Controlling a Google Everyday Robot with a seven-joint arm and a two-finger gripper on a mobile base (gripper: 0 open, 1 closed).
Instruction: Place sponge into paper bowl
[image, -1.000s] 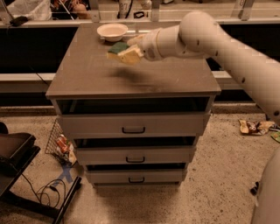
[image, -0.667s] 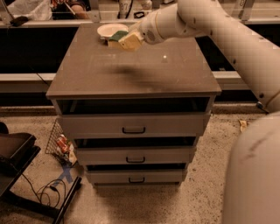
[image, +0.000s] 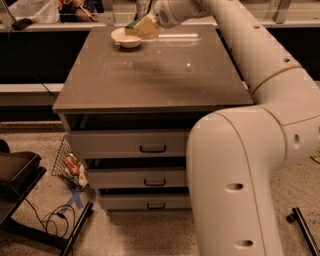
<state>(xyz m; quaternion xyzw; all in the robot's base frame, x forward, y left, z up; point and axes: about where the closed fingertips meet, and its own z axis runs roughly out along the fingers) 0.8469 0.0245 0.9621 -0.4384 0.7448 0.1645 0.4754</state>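
The paper bowl (image: 126, 38) is a small off-white round bowl standing at the far left of the brown cabinet top (image: 150, 75). The sponge (image: 143, 26), pale yellow foam with a dark green top, hangs tilted just above the bowl's right rim. My gripper (image: 148, 22) is shut on the sponge, at the end of my white arm (image: 250, 55), which reaches in from the right across the far edge of the top.
The cabinet has three drawers with dark handles (image: 152, 148) below the top. A wire basket (image: 67, 162) with packets leans at its lower left. A black stand and cables (image: 30, 210) lie on the floor at left. A counter with clutter (image: 60, 10) runs behind.
My arm has carried the sponge farther back and up, from over the middle-back of the top to just above the bowl's right rim.
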